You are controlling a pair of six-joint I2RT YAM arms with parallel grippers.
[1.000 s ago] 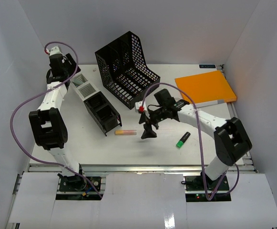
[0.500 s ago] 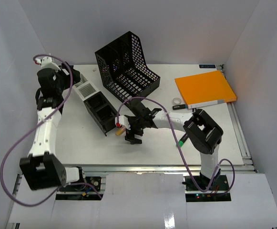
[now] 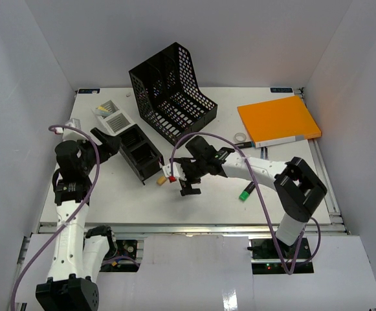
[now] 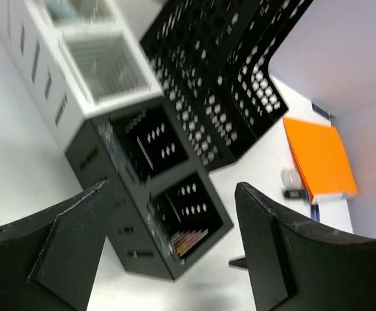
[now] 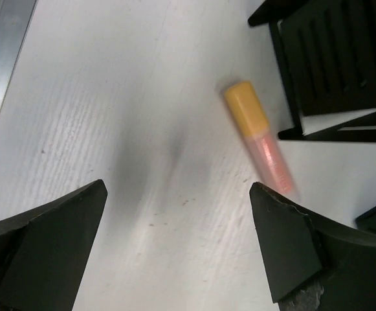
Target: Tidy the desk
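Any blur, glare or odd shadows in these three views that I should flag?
Top external: sharp and evenly lit, no glare on the desk. Left wrist: blur smears the white organizer and the black organizer next to it. Right wrist: the yellow-capped tube goes soft at its pink end, and a diffuse grey shadow lies on the desk beside it.

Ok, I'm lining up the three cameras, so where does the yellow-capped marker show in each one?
Top camera: the marker lies on the desk left of centre, at the near end of the black box.
Left wrist: not in it.
Right wrist: upper right of centre, cap toward the top left.
Shared landmark: the black box, mid-picture in the left wrist view and at the top right in the right wrist view.
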